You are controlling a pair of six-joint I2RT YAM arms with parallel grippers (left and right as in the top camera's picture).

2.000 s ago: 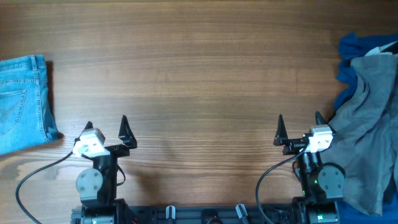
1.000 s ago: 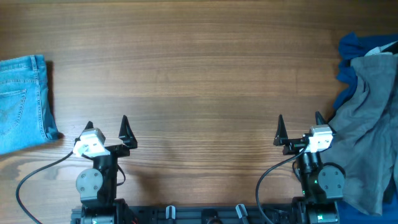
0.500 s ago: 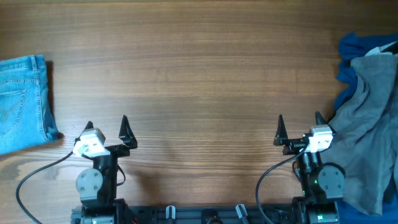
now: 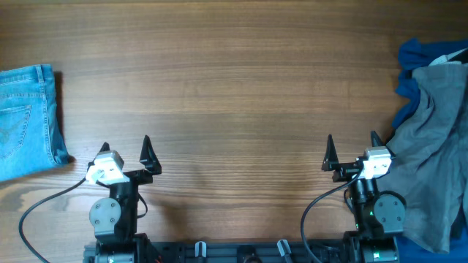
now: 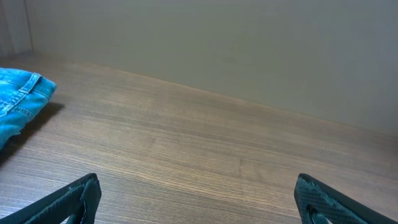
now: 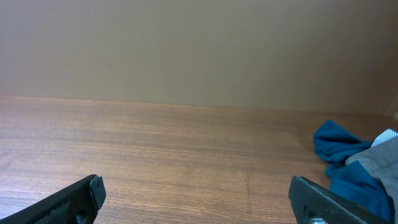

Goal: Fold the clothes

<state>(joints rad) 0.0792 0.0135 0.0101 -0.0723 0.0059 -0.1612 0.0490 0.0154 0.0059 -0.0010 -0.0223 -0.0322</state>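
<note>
Matt wood-grain table [image 4: 241, 80]; blue denim jeans [image 4: 25, 117]; soft grey cloth garment [image 4: 431, 146]; black plastic claws.

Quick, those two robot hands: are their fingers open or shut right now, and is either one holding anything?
Left gripper: open, holding nothing.
Right gripper: open, holding nothing.

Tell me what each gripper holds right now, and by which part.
Nothing. The left gripper and right gripper both stand open and empty; the jeans and the grey garment lie ungripped off to either side.

no legible text, labels, or numbers anywhere
</note>
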